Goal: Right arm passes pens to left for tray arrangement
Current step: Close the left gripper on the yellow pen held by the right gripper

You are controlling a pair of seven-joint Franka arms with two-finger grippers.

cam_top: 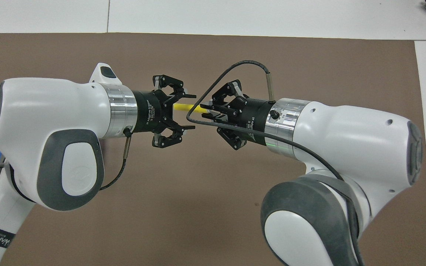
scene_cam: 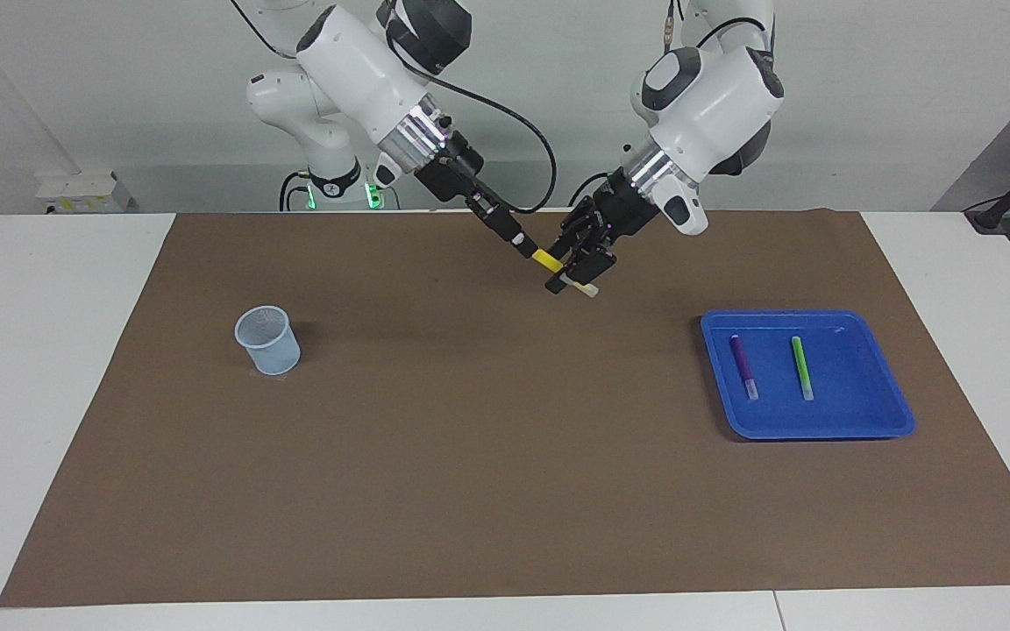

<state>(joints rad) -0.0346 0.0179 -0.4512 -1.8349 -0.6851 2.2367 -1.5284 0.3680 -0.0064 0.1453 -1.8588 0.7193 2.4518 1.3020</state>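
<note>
right tool [scene_cam: 524,249] clamps the yellow pen [scene_cam: 547,260], axis toward four o'clock, into the left tool [scene_cam: 577,270], spread open around it.

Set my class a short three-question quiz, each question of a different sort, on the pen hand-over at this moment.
1. True or false: the slim yellow marker pen lies in the shallow blue plastic tray.
2. Which one is shut on the yellow pen? A: the left pincer. B: the right pincer. C: neither.
3. Fill the gap: the tray holds ___ pens.

Key
1. False: it is held in the air over the brown mat, between the two arms.
2. B: the left pincer is open around the pen's whitish end.
3. Two: the slim purple marker pen and the slim bright green marker pen, side by side and apart.
</note>
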